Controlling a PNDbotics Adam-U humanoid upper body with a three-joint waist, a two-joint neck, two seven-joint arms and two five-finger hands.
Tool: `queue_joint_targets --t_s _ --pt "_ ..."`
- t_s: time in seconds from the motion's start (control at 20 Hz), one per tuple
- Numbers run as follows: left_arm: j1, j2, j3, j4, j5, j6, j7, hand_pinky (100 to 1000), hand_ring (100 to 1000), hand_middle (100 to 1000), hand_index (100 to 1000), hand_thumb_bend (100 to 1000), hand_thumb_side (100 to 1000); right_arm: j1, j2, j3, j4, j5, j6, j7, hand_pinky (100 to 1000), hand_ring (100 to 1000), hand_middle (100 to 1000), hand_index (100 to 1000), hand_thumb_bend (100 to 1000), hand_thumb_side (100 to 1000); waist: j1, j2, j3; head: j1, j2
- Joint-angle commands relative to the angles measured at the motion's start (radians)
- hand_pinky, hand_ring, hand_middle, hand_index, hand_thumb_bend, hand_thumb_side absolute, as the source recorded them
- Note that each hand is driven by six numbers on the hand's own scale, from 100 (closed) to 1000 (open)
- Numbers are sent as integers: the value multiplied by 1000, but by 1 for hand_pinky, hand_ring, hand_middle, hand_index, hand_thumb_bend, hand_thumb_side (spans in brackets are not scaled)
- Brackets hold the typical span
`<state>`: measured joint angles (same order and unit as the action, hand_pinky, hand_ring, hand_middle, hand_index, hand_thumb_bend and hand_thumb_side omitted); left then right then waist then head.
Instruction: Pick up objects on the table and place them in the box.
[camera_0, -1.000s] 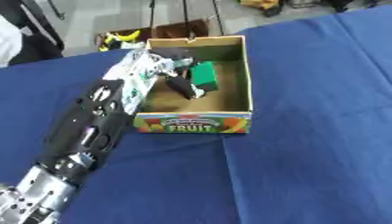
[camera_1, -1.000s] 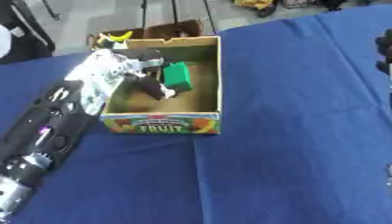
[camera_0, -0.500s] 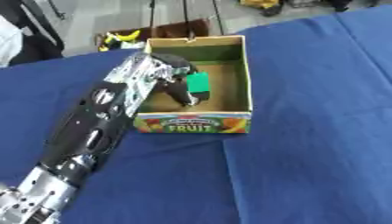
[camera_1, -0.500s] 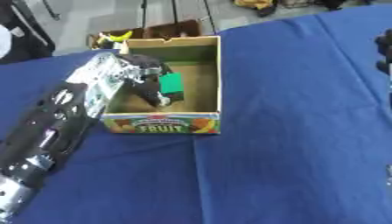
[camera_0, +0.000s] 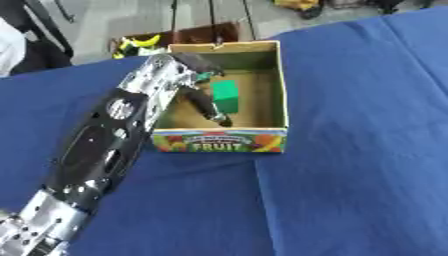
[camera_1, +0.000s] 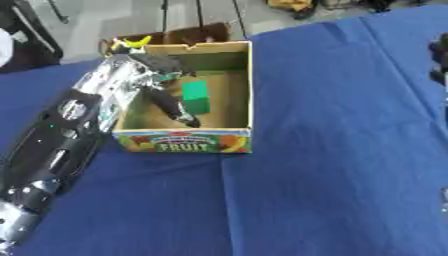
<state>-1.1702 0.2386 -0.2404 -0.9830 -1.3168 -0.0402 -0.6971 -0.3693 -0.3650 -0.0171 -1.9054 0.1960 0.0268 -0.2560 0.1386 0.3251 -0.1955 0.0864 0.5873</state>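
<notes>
My left hand (camera_0: 188, 82) is reaching over the near-left wall of the box (camera_0: 278, 85), its dark fingers (camera_0: 208, 107) stretched out straight and spread, pointing down toward the box floor. They pinch nothing that I can see. The green block (camera_0: 226, 96) sits inside the box on the floor, just beside those fingers; whether a fingertip touches it I cannot tell. So I judge the drop is made and the job now is to get my hand out cleanly.

That is where it could go wrong. The forearm lies low across the box's left rim, so if I pull back along the surface (camera_0: 350, 150) rather than lifting first, I would expect the wrist to catch the cardboard wall and drag or tip the box. The fingers reach deep toward the front wall with the fruit label (camera_0: 219, 142); a sideways sweep could hook the block and flick it out again.

My right hand (camera_1: 437, 62) shows only as a dark sliver at the right edge of the right eye view, well away from the box; I cannot tell how it is set.
</notes>
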Motion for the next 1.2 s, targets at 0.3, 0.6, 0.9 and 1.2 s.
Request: queue_joint_targets --t_s 0.3,0.6,0.9,1.2 --pt "-30 24 21 -51 -103 13 -9 804 932 1000 1000 884 717 -7 -8 1 -20 -6 -2 2 868 907 820 910 100 1000 -14 -27 1 3 -6" --pt "-50 38 59 -154 -61 18 49 781 911 987 1000 796 835 2 -8 -3 -19 -7 0 -1 868 907 820 910 100 1000 -17 -30 9 -8 -3" --pt "-100 112 148 -309 33 35 144 739 873 937 1000 780 832 15 -12 -9 -17 -4 1 -7 868 907 820 910 100 1000 -19 -41 35 -40 13" --pt "-36 176 246 -470 132 41 243 708 848 919 1000 742 820 16 -6 -17 -20 -2 0 -17 867 907 820 909 100 1000 -36 -49 59 -68 58"
